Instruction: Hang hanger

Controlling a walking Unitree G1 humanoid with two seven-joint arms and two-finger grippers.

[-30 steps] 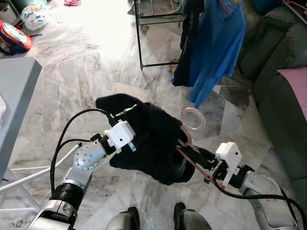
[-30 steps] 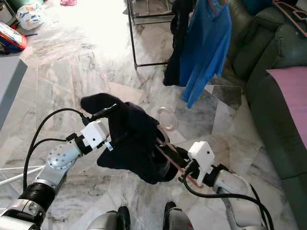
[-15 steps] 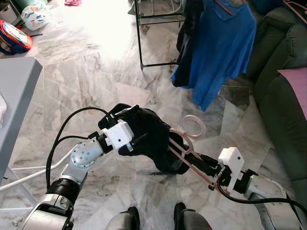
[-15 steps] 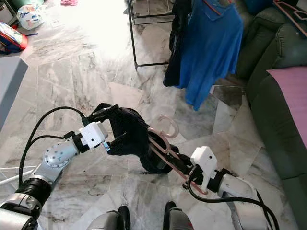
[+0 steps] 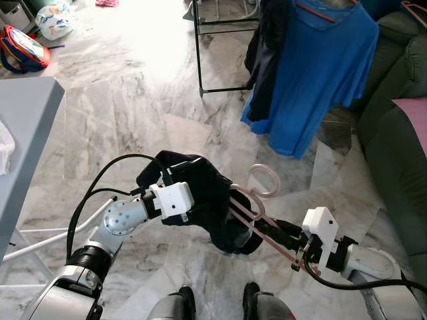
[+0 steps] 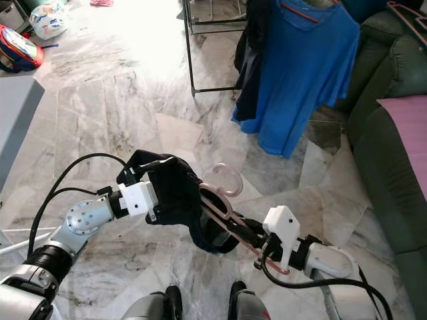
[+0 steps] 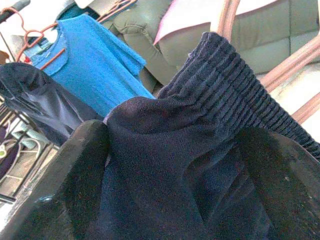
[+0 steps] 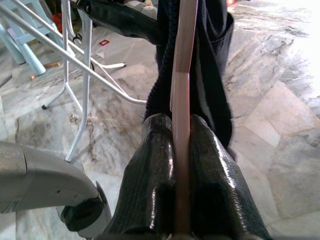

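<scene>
Fingers point(image 8: 150, 180) of the right pincer point(image 5: 283, 233) clamped the pink hanger point(image 5: 257, 208), its hook rising just beyond them. Ahead, the left pincer point(image 5: 175, 181) stood open at the dark garment point(image 5: 210, 193) draped over that hanger; farther off hung a blue shirt point(image 5: 320, 73).

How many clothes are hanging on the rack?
2 that I can tell: a blue T-shirt at the front, and a dark garment beside it, toward the robot's left. More may hang hidden behind them.
</scene>
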